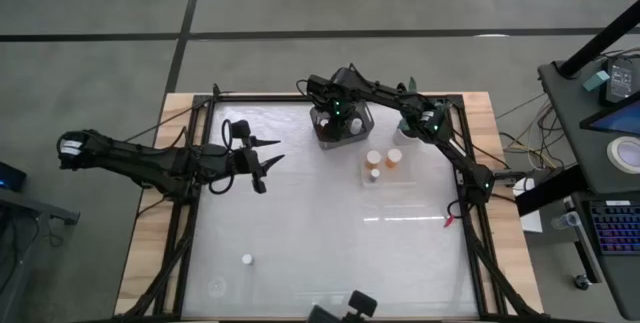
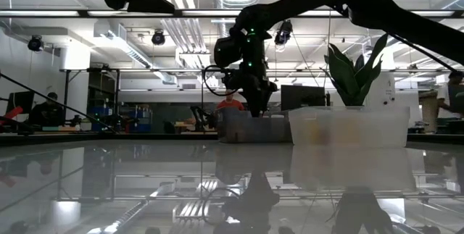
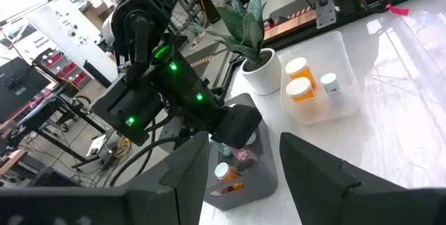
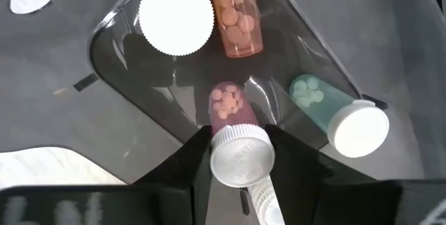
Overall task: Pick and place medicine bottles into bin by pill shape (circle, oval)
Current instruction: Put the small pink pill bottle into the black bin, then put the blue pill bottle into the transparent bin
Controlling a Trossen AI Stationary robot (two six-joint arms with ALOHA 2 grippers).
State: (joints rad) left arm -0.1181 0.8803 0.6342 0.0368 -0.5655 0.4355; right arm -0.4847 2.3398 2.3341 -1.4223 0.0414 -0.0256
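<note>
One camera looks straight down on the whole surface (image 1: 330,243); another sits level with it, facing the room. Both wrist cameras share the grey bin (image 3: 244,176), the right's close-up.

Medicine bottles (image 4: 235,124) in grey bin (image 4: 125,79), clear bin (image 1: 385,175).

The table top (image 1: 330,233) is glossy white, mirror-like in the low view, edged with bare pale wood (image 1: 150,243); the grey bin (image 4: 139,99) is smooth, translucent smoked plastic. The medicine bottles (image 4: 235,23) are clear tinted plastic with matt white ribbed caps (image 4: 242,157); the clear bin (image 3: 327,106) is frosted plastic; the right gripper (image 4: 237,166) fingers look matt black.
</note>
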